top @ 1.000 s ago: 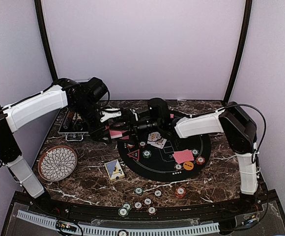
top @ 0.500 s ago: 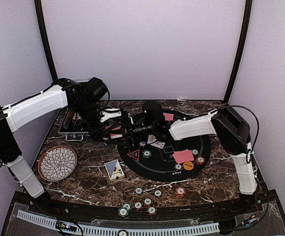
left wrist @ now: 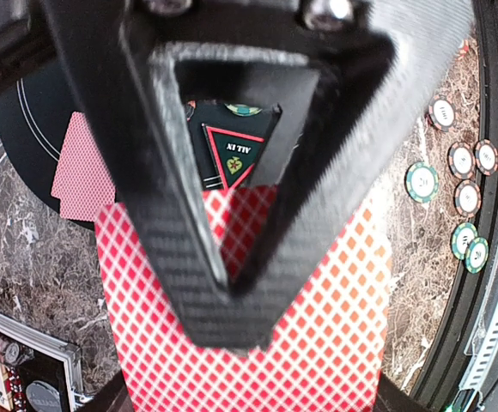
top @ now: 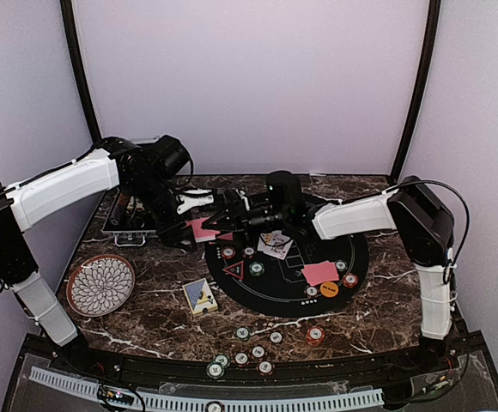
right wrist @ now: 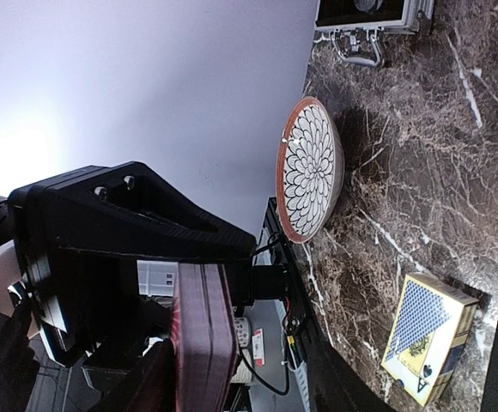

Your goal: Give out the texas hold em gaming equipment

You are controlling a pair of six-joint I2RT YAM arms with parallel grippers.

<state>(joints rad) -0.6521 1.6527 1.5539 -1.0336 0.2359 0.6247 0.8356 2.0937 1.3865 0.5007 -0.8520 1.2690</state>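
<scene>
My left gripper [top: 189, 230] [left wrist: 253, 396] is shut across the width of a deck of red-backed playing cards [top: 203, 228] [left wrist: 335, 326], held above the table's left centre. My right gripper [top: 225, 218] [right wrist: 249, 390] reaches in from the right, open, with one jaw on each side of the deck [right wrist: 202, 343]. One right finger [left wrist: 189, 257] lies over the top card. On the black mat [top: 283, 296] lie a red triangle [top: 233, 270] [left wrist: 236, 159], red-backed cards [top: 320, 273], face-up cards [top: 275, 244], an orange disc [top: 329, 289] and poker chips [top: 257, 269].
Several chips [top: 242, 356] [left wrist: 422, 182] sit near the front edge. A blue-backed card box [top: 200, 296] [right wrist: 425, 335] lies left of the mat. A white-patterned plate [top: 100, 284] [right wrist: 309, 167] stands at the left, and a silver case [top: 129, 225] [right wrist: 373, 17] behind it.
The right gripper has drawn back to the right, its jaws still open. The left gripper has kept the deck in the same place.
</scene>
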